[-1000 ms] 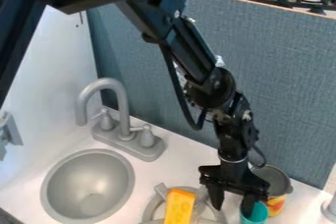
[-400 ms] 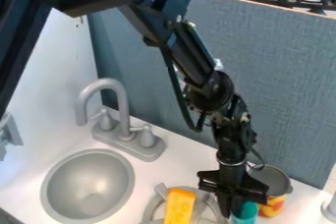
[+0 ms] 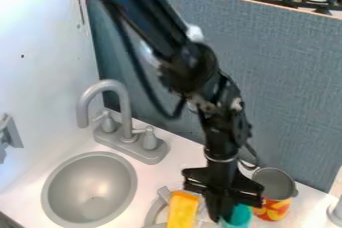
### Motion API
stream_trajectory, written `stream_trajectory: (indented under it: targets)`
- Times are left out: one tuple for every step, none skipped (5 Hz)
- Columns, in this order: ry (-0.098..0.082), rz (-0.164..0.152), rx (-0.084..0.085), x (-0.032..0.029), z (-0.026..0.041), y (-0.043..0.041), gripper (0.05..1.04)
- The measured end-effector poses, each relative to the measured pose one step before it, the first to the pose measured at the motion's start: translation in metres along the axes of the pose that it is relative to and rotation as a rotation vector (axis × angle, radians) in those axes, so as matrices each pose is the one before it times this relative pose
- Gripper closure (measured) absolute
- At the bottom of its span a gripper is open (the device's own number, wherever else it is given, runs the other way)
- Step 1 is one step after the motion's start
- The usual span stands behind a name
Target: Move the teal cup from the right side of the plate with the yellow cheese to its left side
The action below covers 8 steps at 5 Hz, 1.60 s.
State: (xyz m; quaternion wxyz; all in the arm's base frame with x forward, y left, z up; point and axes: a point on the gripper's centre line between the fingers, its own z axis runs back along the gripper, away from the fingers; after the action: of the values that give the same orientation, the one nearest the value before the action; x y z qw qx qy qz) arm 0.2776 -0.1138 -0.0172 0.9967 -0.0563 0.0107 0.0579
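Hanging steeply down from the top edge, the black arm is bringing its end effector over the lower part of your view. The end effector is clamping, as far as you are able to judge, on a teal cup near the bottom edge; 1 finger is pressing down along the cup's side, while the other is hiding from you. Gripping from above is probably letting the fingers reach the rim while the cup is standing roughly upright, its base lying out of sight.

Neighbors are crowding both sides. A yellow-orange block is leaning or lying on a round gray rack at the cup's left, and a can with a gray inside and a red-and-yellow wall is standing just beside the cup on the right. Those 2 are leaving you little sideways room, so either could be getting bumped if you are swinging low.

Farther left, a gray sink is opening in the white tabletop, with a gray faucet rising behind it. A blue-gray panel is walling off the back.
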Motion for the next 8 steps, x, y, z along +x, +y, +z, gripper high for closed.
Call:
stream_trajectory:
  targets:
    - [0.0212,0.1508,0.0562,-0.02844,0.01851,0.04077,0.979]
    - [0.0465,0.1570,0.0169,-0.01294,-0.00423,0.05248,0.979]
    - [-0.0457,0.0480,-0.0541,0.01754,-0.00767,0.04218,0.979]
    - [-0.0082,-0.0115,0.0062,0.00938,-0.01978,0.01474,0.979]
    - [0.0123,-0.0579,-0.0029,0.01597,-0.02402,-0.00011,0.979]
    - [0.0534,-0.0091,-0.0087,0.01158,-0.01820,-0.00356,0.979]
    - [0.0069,-0.0237,-0.0069,0.01393,-0.00113,-0.00397,0.979]
    - [0.0075,-0.0203,-0.0060,0.00102,-0.00033,-0.00123,0.933]
